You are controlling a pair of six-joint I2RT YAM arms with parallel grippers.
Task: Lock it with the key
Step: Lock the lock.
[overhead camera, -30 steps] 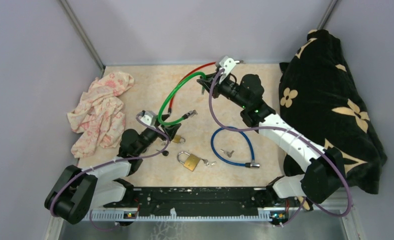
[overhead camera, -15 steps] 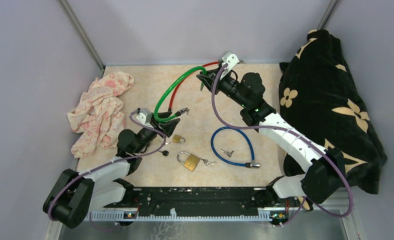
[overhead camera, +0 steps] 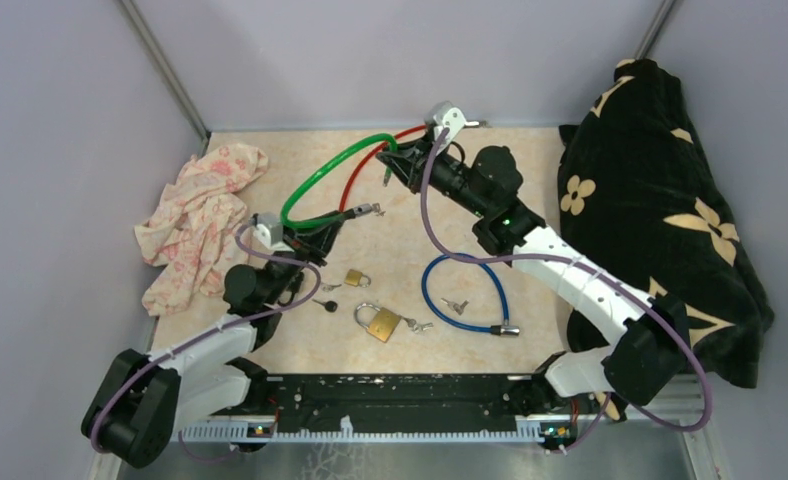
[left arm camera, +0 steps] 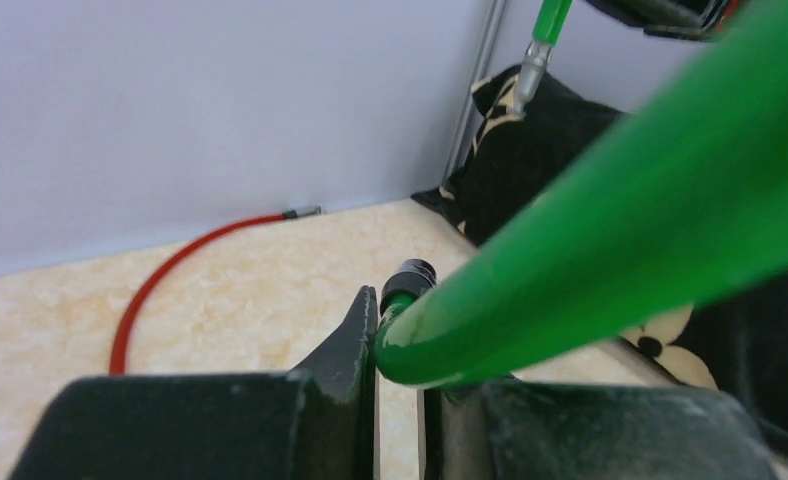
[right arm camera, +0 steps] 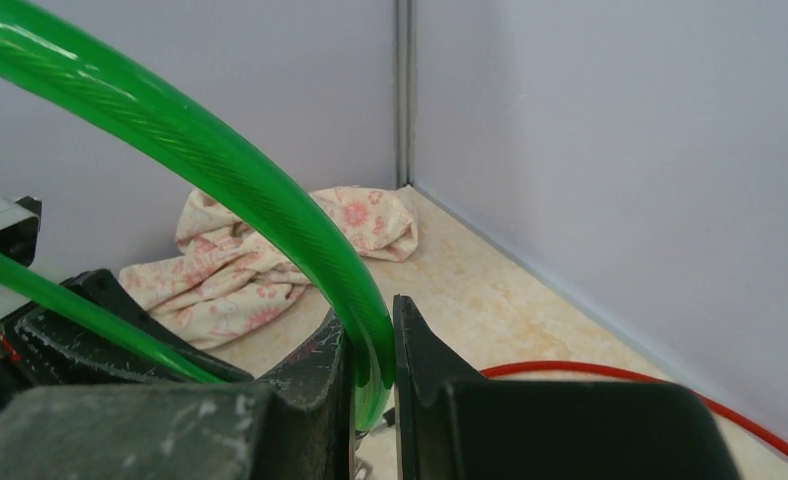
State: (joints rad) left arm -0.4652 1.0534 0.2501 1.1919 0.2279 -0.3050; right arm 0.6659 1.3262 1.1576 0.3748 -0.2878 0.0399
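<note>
Pink-flowered cloth [overhead camera: 202, 225] lies crumpled at the far left of the table [overhead camera: 530, 180], well apart from the locks. Just right of it, the left gripper [overhead camera: 318, 230] has its jaws drawn narrow and pinched on the green cable lock [overhead camera: 315, 178]. In the left wrist view, the cable's near end sits between the fingers [left arm camera: 355, 335], with its black end cap [left arm camera: 410, 275] poking out beyond them. From there the green cable arches up off the table and across to the right gripper [overhead camera: 398, 165]. That gripper's jaws are clamped tight on the other stretch of the cable, as the right wrist view shows [right arm camera: 372, 340].

A red cable [overhead camera: 365, 170] runs under the green arch toward the far wall. Near the arms, a black-headed key [overhead camera: 327, 305] lies by the left arm, then a small padlock [overhead camera: 356, 278]. Right of these sits a larger brass padlock [overhead camera: 378, 322], its shackle up, with keys [overhead camera: 417, 325] just beside it. Further right a blue cable lock [overhead camera: 465, 290] lies in a loop around another small key [overhead camera: 454, 305].

Any marking on the padlocks is too small to read.

At the far right a black blanket with beige flowers [overhead camera: 660, 210] is heaped against the wall. The tabletop is beige with a marbled pattern, and plain lavender-grey walls enclose it on three sides.
</note>
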